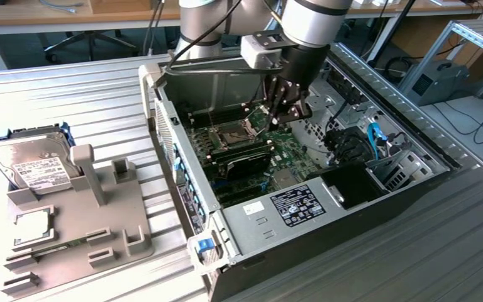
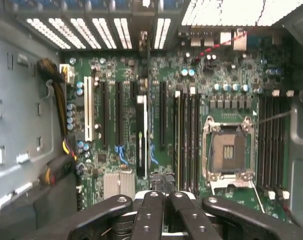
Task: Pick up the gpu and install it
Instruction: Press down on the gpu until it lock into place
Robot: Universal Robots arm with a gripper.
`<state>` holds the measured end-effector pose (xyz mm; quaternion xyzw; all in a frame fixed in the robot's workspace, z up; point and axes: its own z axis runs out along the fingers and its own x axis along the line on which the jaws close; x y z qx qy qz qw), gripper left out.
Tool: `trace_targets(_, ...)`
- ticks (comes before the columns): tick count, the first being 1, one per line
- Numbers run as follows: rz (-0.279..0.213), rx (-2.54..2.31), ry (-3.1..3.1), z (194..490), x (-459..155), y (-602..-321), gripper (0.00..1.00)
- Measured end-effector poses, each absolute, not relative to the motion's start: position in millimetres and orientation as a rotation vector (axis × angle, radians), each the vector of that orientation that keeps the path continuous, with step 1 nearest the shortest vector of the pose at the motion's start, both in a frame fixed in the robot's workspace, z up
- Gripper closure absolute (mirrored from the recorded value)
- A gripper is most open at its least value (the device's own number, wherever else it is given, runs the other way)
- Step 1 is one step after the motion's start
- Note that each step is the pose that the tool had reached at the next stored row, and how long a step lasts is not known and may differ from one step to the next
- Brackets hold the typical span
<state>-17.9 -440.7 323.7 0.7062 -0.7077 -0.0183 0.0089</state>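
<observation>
You see the gripper [image 1: 285,108] shut, upper centre, over the open case [image 1: 309,214] — gpu [image 1: 243,165] seated on the motherboard below.

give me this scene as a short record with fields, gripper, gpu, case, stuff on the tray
gripper: shut, inside the open computer case, above the motherboard
gpu: black card standing on edge in the motherboard, below the empty processor socket
gpu, wrist view: thin edge-on card in a slot, gripper fingers not touching it
tray: grey holder at the exterior view's left, with a hard drive and a small square chip
</observation>
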Motion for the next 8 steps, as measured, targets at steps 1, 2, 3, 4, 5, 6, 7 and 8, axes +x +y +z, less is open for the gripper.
trace_targets(1,-0.059,2.205,-2.210,323.8,-16.0,-440.7,0.89)
trace_targets(2,-0.060,2.204,-2.209,323.8,-15.6,-440.6,0.89)
trace_targets(3,-0.060,2.204,-2.209,323.8,-15.6,-440.6,0.89)
trace_targets(4,-0.061,2.204,-2.209,323.7,-15.6,-440.6,0.89)
trace_targets(5,-0.061,2.204,-2.209,323.7,-15.5,-440.6,0.89)
trace_targets(6,-0.061,2.204,-2.209,323.7,-15.6,-440.6,0.89)
trace_targets(7,-0.061,2.204,-2.209,323.7,-15.5,-440.6,0.89)
trace_targets(8,-0.061,2.204,-2.209,323.7,-15.5,-440.6,0.89)
